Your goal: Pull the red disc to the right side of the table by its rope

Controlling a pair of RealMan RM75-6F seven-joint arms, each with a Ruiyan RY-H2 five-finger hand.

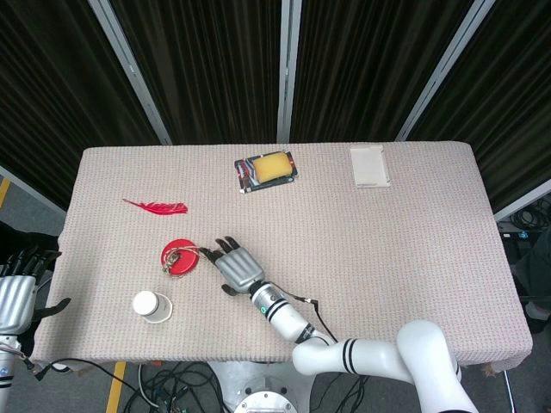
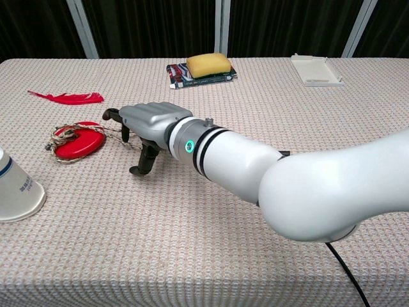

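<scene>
- Nearest me, a white paper cup (image 1: 151, 305) stands upside down, just on my side of the red disc (image 1: 179, 258).
- My left hand (image 1: 17, 295) hangs off the table's (image 1: 413, 249) left edge, well left of the disc, fingers spread, holding nothing.
- My right hand (image 1: 237, 266) sits palm down just right of the disc, fingers curled down over the rope (image 2: 115, 131); whether they grip it I cannot tell.
- The disc lies flat on the table's left half; its rope runs rightward under my fingers.
- Beyond the disc lies a red feather (image 1: 157, 206).
</scene>
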